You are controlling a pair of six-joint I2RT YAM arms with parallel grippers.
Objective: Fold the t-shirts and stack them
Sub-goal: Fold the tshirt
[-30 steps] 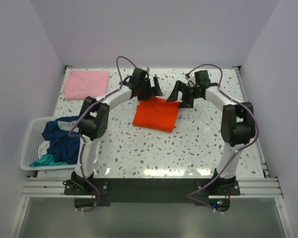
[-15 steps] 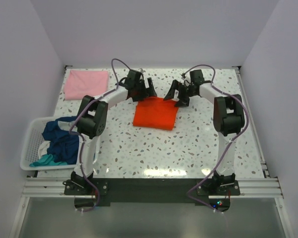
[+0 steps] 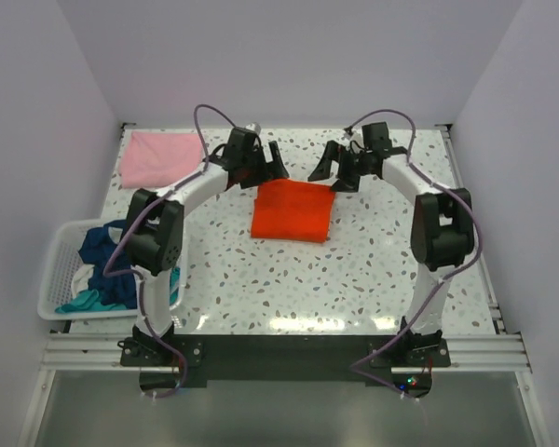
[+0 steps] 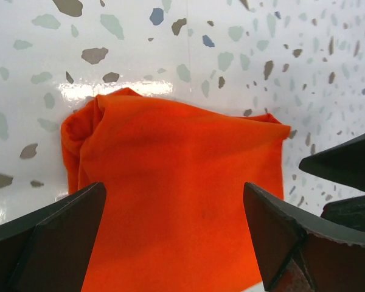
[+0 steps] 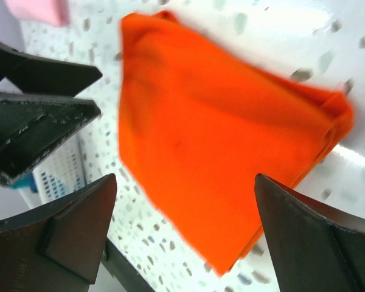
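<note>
Where the top view looks down on the glossy speckled table (image 3: pixel 289 279), the orange-red t-shirt (image 3: pixel 293 210) lies mid-table, folded into a flat, roughly square pad. The left gripper (image 3: pixel 265 166) and right gripper (image 3: pixel 334 172) sit at its far edge, facing each other. Both are spread wide with nothing between the jaws. They do not touch the cloth. The pink t-shirt (image 3: pixel 160 156), a folded rectangle, lies at the far left corner. A white slatted plastic basket (image 3: pixel 54 270) at the near left edge holds crumpled dark blue t-shirts (image 3: pixel 112 250) and a teal t-shirt (image 3: pixel 82 302).

Left wrist view: matte black wedge-shaped fingers (image 4: pixel 55 243) stand wide apart over the orange cloth. The fabric is soft and smooth, with its upper left corner bunched into rounded folds. The tabletop is white with grey-green and blue chips.

Right wrist view, blurred: dark fingers (image 5: pixel 67 225) stand well apart, with the orange cloth between them. Layered fold edges show at the right. A pink corner shows at the top left.
</note>
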